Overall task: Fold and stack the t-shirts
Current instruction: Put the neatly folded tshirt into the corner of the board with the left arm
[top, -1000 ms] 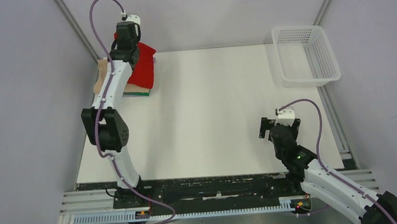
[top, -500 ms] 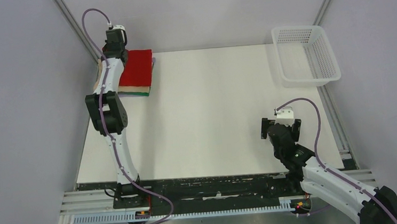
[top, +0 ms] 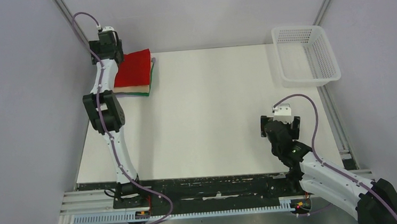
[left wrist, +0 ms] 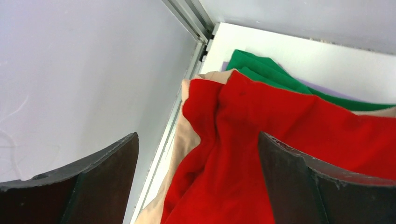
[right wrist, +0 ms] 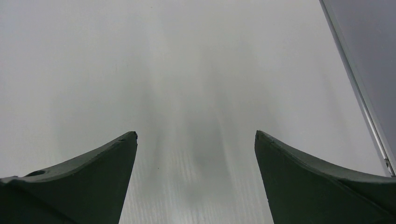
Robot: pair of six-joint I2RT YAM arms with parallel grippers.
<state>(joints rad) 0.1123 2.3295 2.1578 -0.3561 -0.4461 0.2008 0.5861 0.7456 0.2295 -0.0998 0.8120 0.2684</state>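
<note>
A folded red t-shirt [top: 135,69] lies on top of a stack at the table's far left corner, over a beige t-shirt [top: 133,89] and a green t-shirt [top: 142,94] whose edges show below it. In the left wrist view the red t-shirt [left wrist: 289,135] fills the lower right of the frame, with the beige t-shirt [left wrist: 184,147] and green t-shirt [left wrist: 266,72] peeking out beside it. My left gripper [top: 106,46] sits at the stack's far left edge; the left gripper [left wrist: 198,140] is open and the red cloth lies loose below it. My right gripper [top: 279,128] hovers open over bare table near the right; the right gripper [right wrist: 196,135] holds nothing.
A white mesh basket [top: 305,55] stands at the far right corner. The grey side wall and a metal frame rail [left wrist: 187,16] run close beside the stack on the left. The table's right edge [right wrist: 359,88] runs close to my right gripper.
My left gripper has opened and let go of the red t-shirt, which now lies flat on the stack. The left arm has swung left and down. The right arm barely moved.
</note>
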